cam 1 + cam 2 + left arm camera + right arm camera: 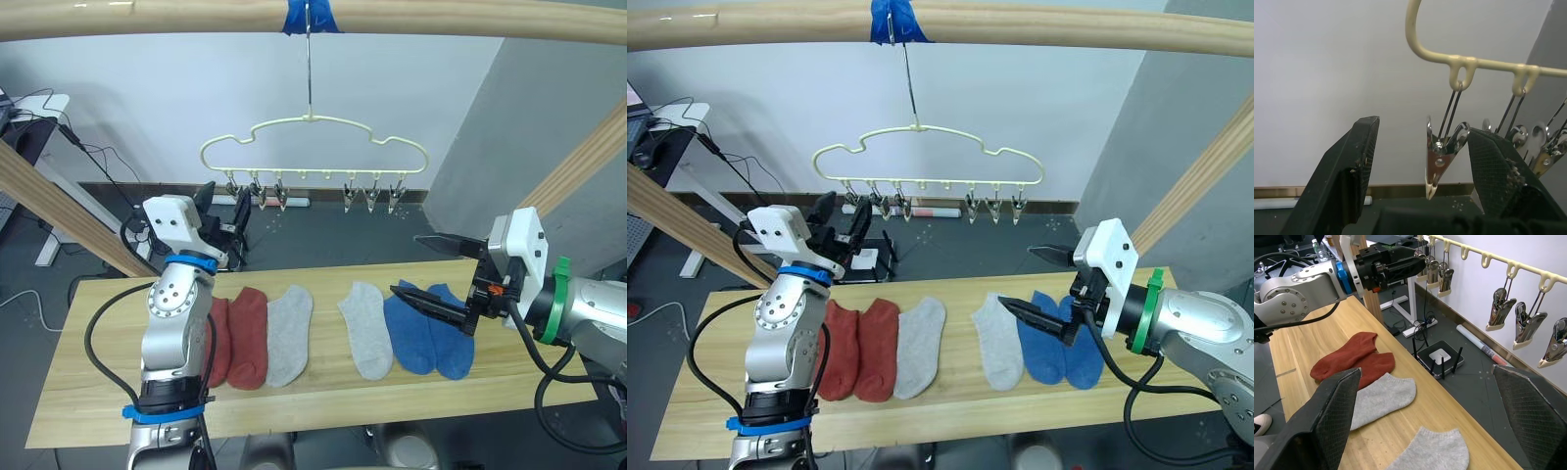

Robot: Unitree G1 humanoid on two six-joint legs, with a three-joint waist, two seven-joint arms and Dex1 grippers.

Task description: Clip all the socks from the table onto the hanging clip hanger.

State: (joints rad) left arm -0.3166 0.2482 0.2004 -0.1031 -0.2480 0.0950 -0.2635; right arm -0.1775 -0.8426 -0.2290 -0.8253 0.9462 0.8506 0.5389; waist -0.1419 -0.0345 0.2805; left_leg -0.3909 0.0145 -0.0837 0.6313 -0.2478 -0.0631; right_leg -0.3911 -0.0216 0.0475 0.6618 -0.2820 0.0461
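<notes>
All six socks lie flat in a row on the table (88, 392): two red socks (243, 338), two grey socks (291, 333), two blue socks (431, 331). None clipped yet. Hanger (313, 137) hangs from a pole (196, 18) above and behind the table, every clip bare.

Left gripper (223, 217) is raised at the hanger's left end, fingers apart, holding nothing. In its wrist view the end clip (1440, 156) sits between the two fingers (1347, 171), not touching either that I can tell. Right gripper (436, 274) is also spread wide and empty, hovering above the blue socks and the nearer grey one.

Step in hand, likely: left squeezes the end clip open while right fetches a sock. To do it well:
- left should close on the clip's upper tabs, not the tip, so the mouth opens;
- hold the clip steady, as the hanger swings freely on its hook;
- right should pinch a sock at the cuff edge, leaving a free edge to feed upward;
- release the clip only after fabric sits deep in its mouth.

Risk: soft knit slips out of a shallow bite.
</notes>
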